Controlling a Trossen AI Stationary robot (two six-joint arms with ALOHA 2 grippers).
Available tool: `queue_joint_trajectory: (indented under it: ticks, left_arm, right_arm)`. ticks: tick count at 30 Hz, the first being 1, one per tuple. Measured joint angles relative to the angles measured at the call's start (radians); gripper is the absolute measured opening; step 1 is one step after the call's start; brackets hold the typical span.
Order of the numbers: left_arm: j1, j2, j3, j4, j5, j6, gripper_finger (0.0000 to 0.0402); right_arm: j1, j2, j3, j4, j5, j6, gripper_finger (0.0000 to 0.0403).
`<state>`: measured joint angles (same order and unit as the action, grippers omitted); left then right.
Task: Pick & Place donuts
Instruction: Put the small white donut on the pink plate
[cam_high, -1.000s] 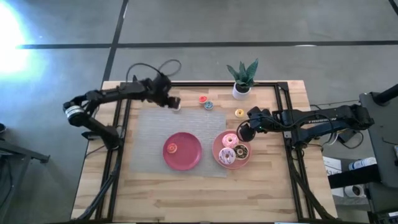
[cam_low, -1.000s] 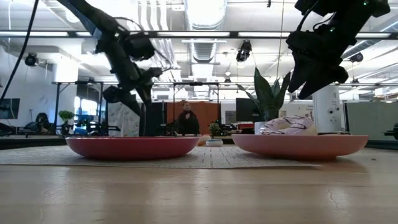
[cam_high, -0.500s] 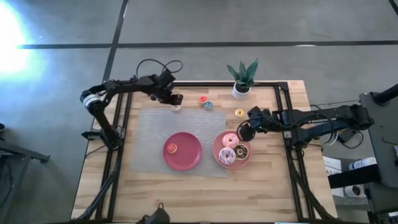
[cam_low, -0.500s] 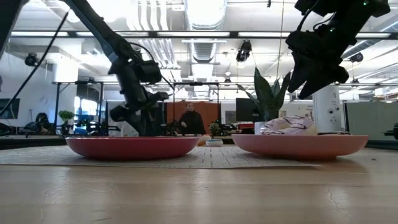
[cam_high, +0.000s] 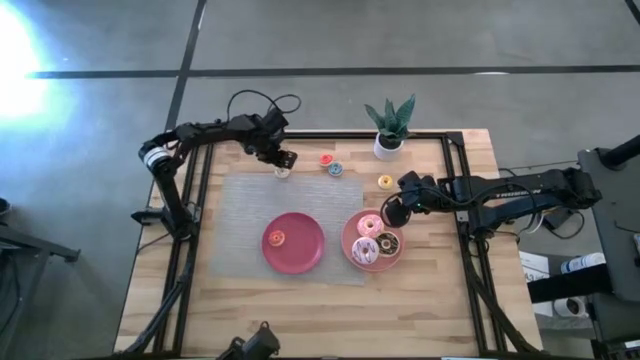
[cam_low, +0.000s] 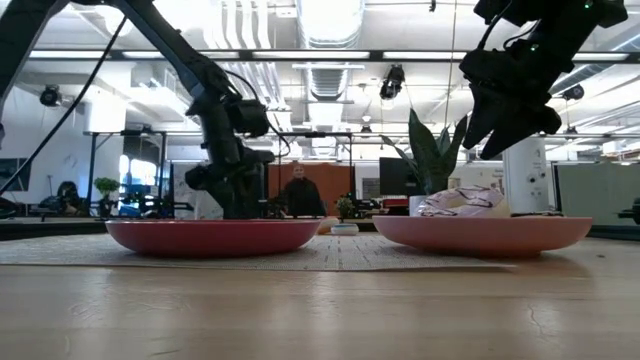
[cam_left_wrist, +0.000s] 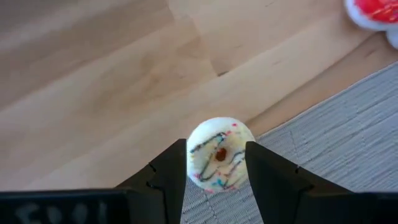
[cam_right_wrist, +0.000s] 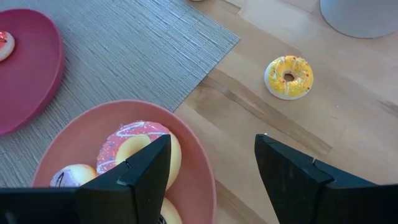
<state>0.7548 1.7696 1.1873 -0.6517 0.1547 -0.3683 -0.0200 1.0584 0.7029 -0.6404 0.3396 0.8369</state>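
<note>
A cream sprinkled donut (cam_left_wrist: 219, 154) lies flat on the far edge of the grey mat (cam_high: 240, 210). My left gripper (cam_high: 283, 163) is down over it, open, with one finger on each side. My right gripper (cam_right_wrist: 211, 174) hangs open above the far rim of the right pink plate (cam_high: 347, 238). That plate holds the pink (cam_right_wrist: 140, 146), sprinkled (cam_high: 364, 251) and brown (cam_high: 389, 243) donuts. An orange donut (cam_high: 276, 238) lies on the left plate (cam_high: 305, 250). Red (cam_high: 326, 159), blue (cam_high: 335, 169) and yellow (cam_high: 385, 182) donuts lie on the table. My left gripper comes at the cream donut from above, pointing down. Its fingers (cam_left_wrist: 171, 171) stand over the donut's two opposite sides. I cannot tell whether they touch it. The donut rests flat, partly on the mat and partly on the wood.
A potted plant in a white pot (cam_high: 388, 145) stands at the table's far edge, near the yellow donut. A black frame runs along the table's left, far and right edges. Bare wood lies toward the near edge. A person (cam_low: 298, 190) shows in the room beyond.
My left gripper has come down over the cream donut, while that arm's elbow has swung toward the far edge. The donuts and my right arm have kept still.
</note>
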Motion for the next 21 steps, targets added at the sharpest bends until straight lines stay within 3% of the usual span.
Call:
queue_joint_trajectory:
  ticks: [21]
  left_arm:
    - [0.01, 0.037, -0.052, 0.062, 0.065, 0.071, 0.013]
  right_arm:
    - [0.0, 0.0, 0.0, -0.008, 0.0, -0.003, 0.0224]
